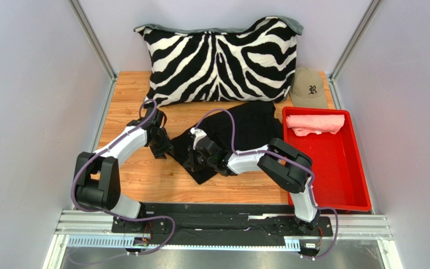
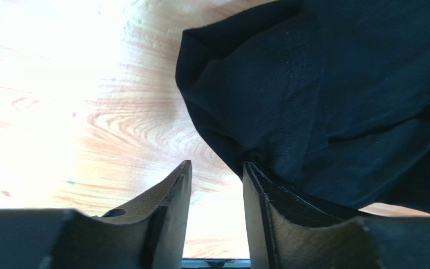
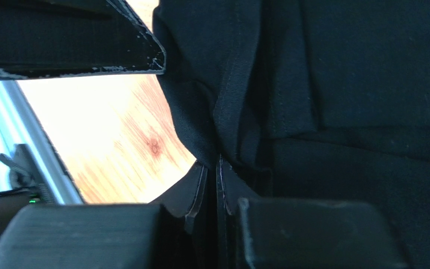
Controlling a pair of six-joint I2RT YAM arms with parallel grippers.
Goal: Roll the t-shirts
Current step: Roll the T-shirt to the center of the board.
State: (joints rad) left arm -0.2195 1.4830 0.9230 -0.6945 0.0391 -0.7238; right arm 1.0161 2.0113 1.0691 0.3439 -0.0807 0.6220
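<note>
The black t-shirt (image 1: 251, 126) lies crumpled on the middle of the wooden table. My right gripper (image 1: 197, 152) is shut on a fold of its near-left edge; in the right wrist view the cloth (image 3: 290, 89) is pinched between the closed jaws (image 3: 213, 168). My left gripper (image 1: 160, 147) is open at the shirt's left edge; in the left wrist view the cloth (image 2: 324, 95) touches the right finger (image 2: 267, 196), with bare table between the jaws (image 2: 216, 171). The salmon pink t-shirt (image 1: 315, 123) lies rolled at the far end of the red tray (image 1: 335, 179).
A zebra-striped pillow (image 1: 220, 59) leans against the back wall. A tan baseball cap (image 1: 308, 87) sits behind the tray. Grey walls enclose the table on both sides. A metal rail (image 1: 223, 224) runs along the near edge.
</note>
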